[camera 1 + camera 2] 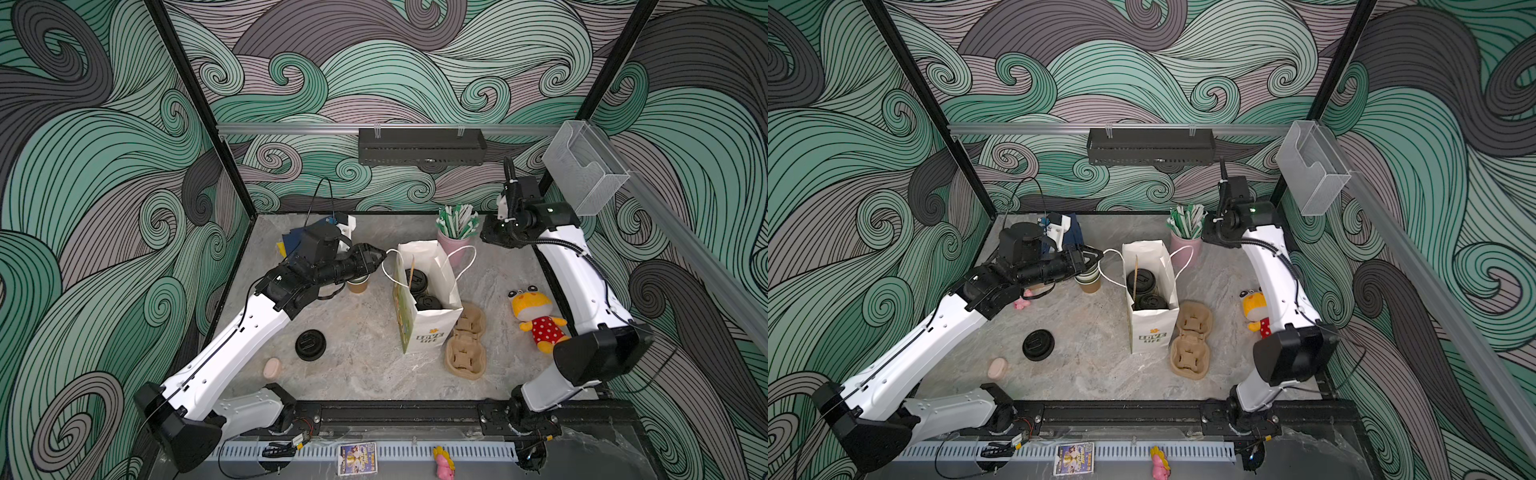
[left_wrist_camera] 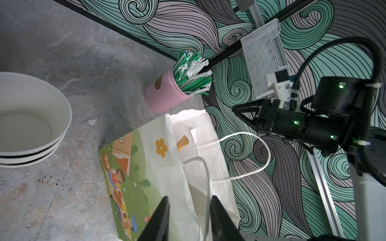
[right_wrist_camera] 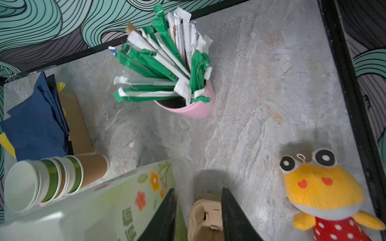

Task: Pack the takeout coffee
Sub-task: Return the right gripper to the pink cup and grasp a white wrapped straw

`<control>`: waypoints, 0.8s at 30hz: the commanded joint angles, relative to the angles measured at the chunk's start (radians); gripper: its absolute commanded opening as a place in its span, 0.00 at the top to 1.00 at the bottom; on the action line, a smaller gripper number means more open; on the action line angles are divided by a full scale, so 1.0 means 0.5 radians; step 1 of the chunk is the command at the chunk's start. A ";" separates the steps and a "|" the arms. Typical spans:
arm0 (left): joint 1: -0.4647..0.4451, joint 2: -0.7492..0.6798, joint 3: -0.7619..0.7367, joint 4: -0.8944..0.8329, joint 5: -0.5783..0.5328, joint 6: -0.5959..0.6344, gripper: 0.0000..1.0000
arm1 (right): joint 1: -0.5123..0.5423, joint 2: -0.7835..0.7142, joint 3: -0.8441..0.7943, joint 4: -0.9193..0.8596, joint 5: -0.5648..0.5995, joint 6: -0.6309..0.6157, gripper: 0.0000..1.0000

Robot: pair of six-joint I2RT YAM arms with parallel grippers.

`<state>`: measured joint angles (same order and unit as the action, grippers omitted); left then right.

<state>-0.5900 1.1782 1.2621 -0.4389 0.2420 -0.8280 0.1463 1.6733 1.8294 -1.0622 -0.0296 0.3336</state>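
Observation:
The takeout coffee, two cups with black sip lids [image 1: 417, 278] [image 1: 428, 301], stands inside the upright white paper bag [image 1: 432, 328] mid-table; both top views show the lids [image 1: 1141, 280] [image 1: 1150, 301], and the cup sides are hidden by the bag. My left gripper [image 1: 380, 254] [image 1: 1096, 257] hovers at the bag's left cord handle [image 1: 388, 274]. In the left wrist view its jaws [image 2: 189, 200] stand apart, with the white cord [image 2: 208, 187] running between them beside one finger. My right gripper [image 3: 198, 192] is open and empty, raised at the back right [image 1: 490, 239].
A stack of lidless paper cups [image 1: 357, 284] sits under my left wrist. A loose black lid [image 1: 310, 344] lies front left. The brown pulp carrier [image 1: 467, 345] lies right of the bag. A pink straw cup [image 1: 455, 245] stands behind it, and a yellow plush toy [image 1: 536, 318] lies right.

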 commanded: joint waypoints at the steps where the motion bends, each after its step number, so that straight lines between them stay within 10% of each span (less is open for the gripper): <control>1: 0.017 0.047 0.089 0.090 -0.077 -0.014 0.64 | -0.025 0.140 0.160 0.133 -0.097 -0.028 0.61; 24: 0.032 0.126 0.139 0.138 -0.122 -0.032 0.63 | -0.026 0.718 0.603 -0.072 -0.045 -0.110 0.69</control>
<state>-0.5823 1.2404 1.2945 -0.3870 0.1936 -0.8429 0.1352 2.0151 2.1147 -1.0637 -0.0612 0.2916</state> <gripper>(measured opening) 0.372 0.313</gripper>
